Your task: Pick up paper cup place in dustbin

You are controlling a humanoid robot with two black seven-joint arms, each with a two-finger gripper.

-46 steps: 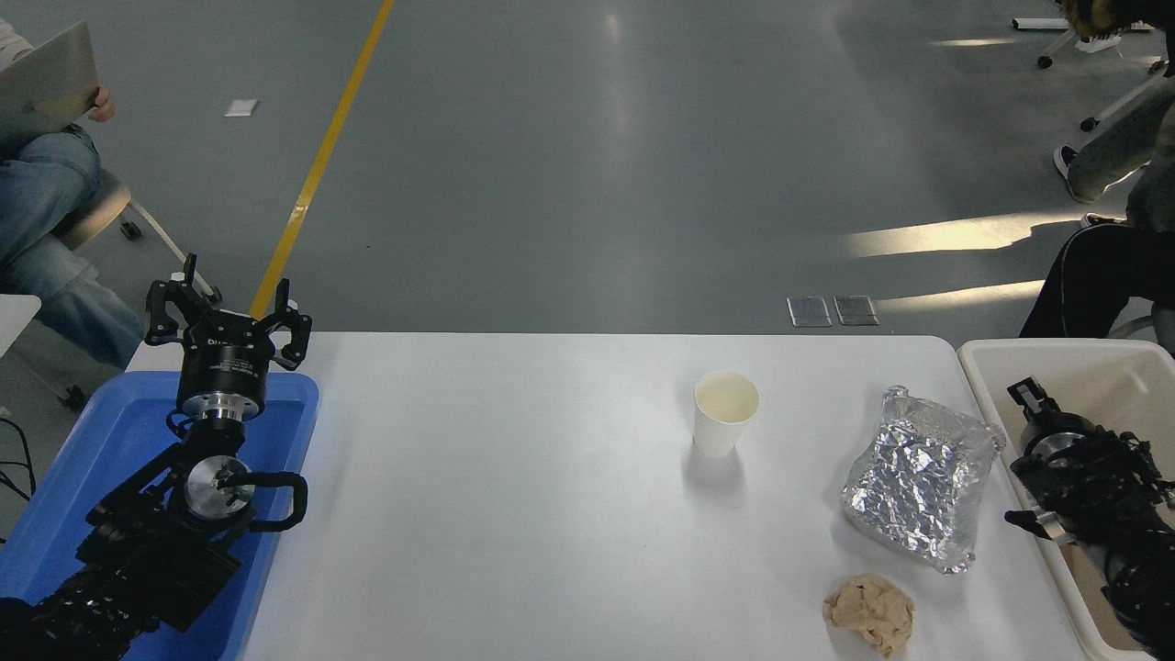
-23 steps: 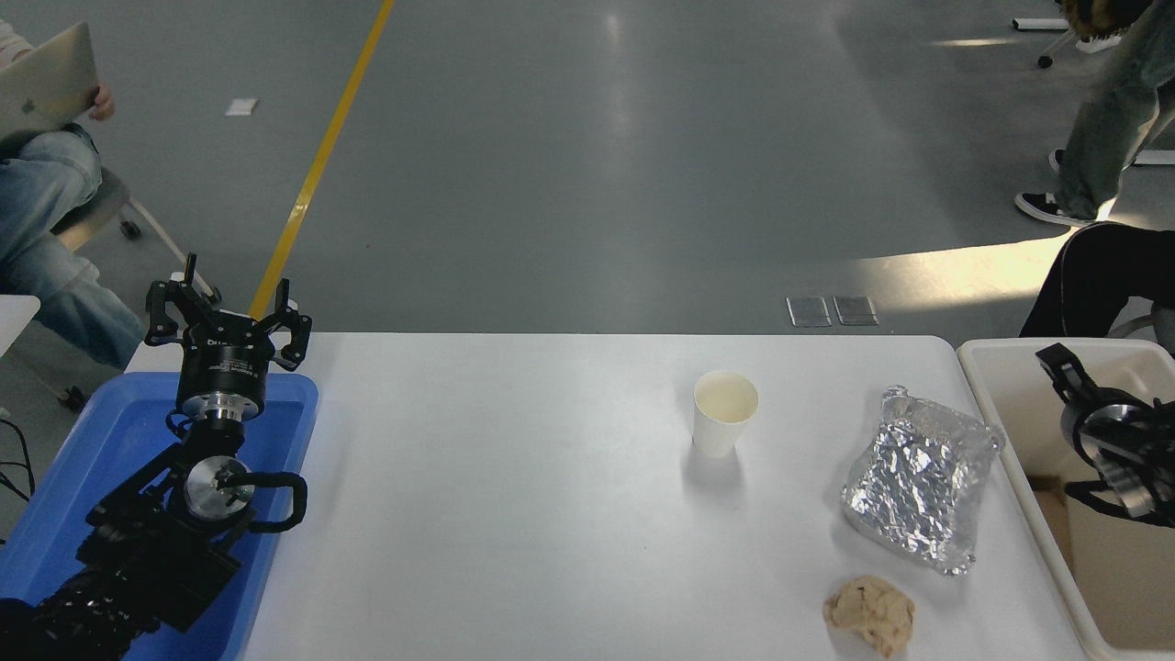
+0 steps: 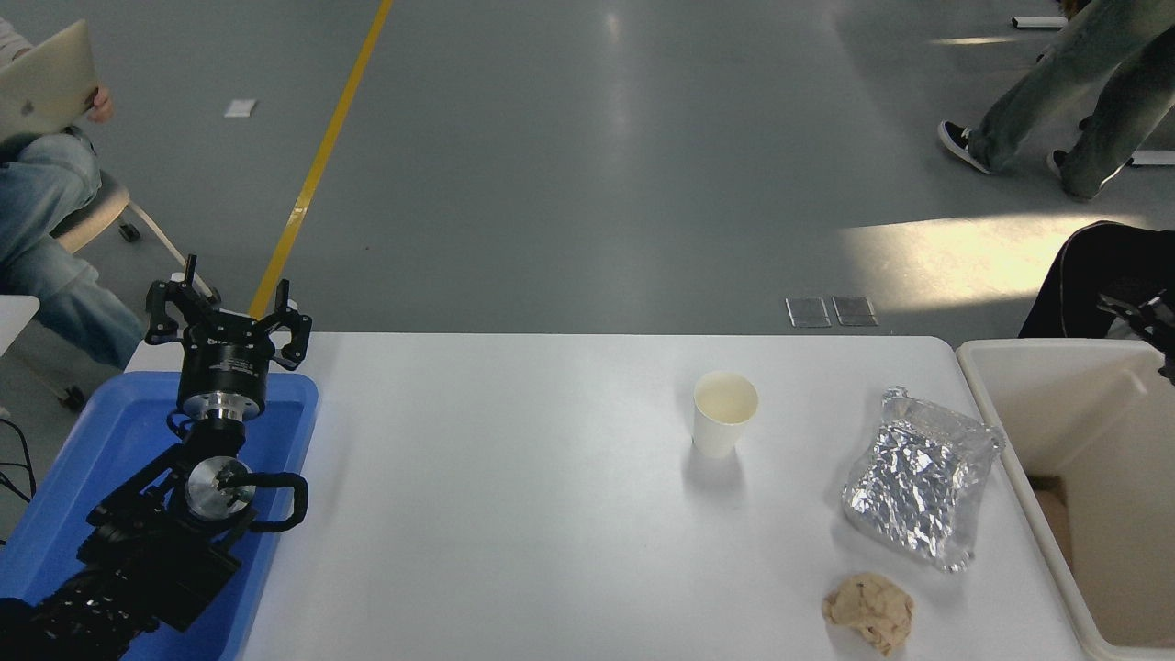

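Note:
The paper cup (image 3: 725,412) is small and white with a cream inside. It stands upright on the white table (image 3: 514,496), right of the middle. The cream dustbin (image 3: 1014,404) stands off the table's right end, with brown material inside it. My right gripper (image 3: 1147,321) shows only as a black tip at the right edge, above the dustbin's far rim and far from the cup. My left gripper (image 3: 225,317) is parked at the lower left over the blue tray (image 3: 83,477), open and empty.
A crumpled foil packet (image 3: 923,487) lies between the cup and the dustbin. A tan paper ball (image 3: 870,610) lies near the front edge. A seated person is at the far left, another at the right, and someone walks at the top right.
My right arm has risen out of the dustbin and drawn back to the right edge, nearly out of view. A person has moved further into view at the top right. The cup has not moved.

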